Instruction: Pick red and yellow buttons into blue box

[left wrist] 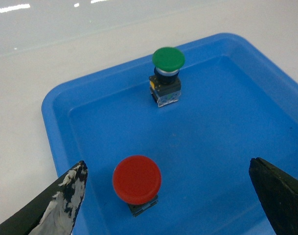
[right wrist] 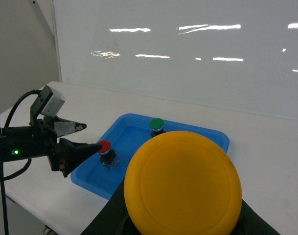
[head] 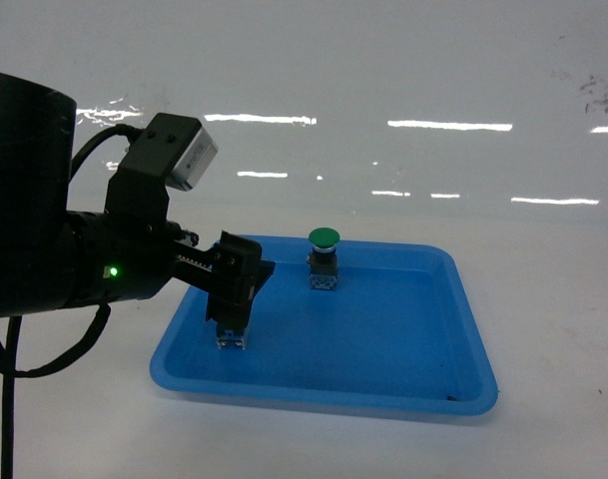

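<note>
left fingers stood spread wide, nothing between them yet, the red button just ahead and nearer the left finger, upright on the blue tray; likely lined up to close on its cap. beyond it the green button, not wanted. right fingers gripped the yellow button, held clear above the worktop, presumably awaiting the blue box, not in view.

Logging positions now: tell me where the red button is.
The red button stands in the shallow blue tray's near-left corner, just ahead of the open left claw's fingers.
</note>
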Controlling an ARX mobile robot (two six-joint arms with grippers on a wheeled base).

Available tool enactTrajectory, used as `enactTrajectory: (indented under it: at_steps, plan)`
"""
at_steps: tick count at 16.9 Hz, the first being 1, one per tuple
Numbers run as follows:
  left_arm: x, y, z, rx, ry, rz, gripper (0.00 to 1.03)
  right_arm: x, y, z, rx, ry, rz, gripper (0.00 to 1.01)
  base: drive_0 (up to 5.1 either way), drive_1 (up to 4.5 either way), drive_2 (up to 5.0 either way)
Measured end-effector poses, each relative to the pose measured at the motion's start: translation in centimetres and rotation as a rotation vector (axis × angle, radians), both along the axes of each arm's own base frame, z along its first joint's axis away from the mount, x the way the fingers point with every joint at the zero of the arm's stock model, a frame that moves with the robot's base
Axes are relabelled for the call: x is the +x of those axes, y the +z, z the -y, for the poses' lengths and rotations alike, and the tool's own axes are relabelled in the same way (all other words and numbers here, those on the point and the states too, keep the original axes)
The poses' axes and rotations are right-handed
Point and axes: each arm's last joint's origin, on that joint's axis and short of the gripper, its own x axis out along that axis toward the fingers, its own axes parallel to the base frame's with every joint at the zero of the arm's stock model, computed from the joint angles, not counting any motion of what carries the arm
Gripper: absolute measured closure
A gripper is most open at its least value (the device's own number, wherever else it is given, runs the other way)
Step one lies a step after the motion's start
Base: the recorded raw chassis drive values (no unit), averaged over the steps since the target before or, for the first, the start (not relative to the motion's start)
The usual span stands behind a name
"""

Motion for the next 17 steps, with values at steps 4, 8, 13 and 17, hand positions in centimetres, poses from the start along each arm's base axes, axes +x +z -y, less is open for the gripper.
enactTrajectory:
  at_steps: [4,8,13,17]
  plan:
    - [0.7,-1.6,0.3,0.044,0.013,0.024,0.05,0.0,0.0,0.0,0.000,0.000,0.000,0.75,0.0,0.00,0.0]
    - [1.2,-3.2,1.1,0.077,0.006,-0.001,0.05,0.0,0.0,0.0,0.000,0.000,0.000,0.75,0.0,0.00,0.0]
    - [2.7,-5.8,0.4,0.131,0.057,-0.034,0.05,0.0,0.0,0.0,0.000,0.000,0.000,0.75,0.0,0.00,0.0]
    - [3.3,-6.3,0.6,0.137,0.045,-0.049,0.05,0.0,0.0,0.0,0.000,0.000,0.000,0.75,0.0,0.00,0.0]
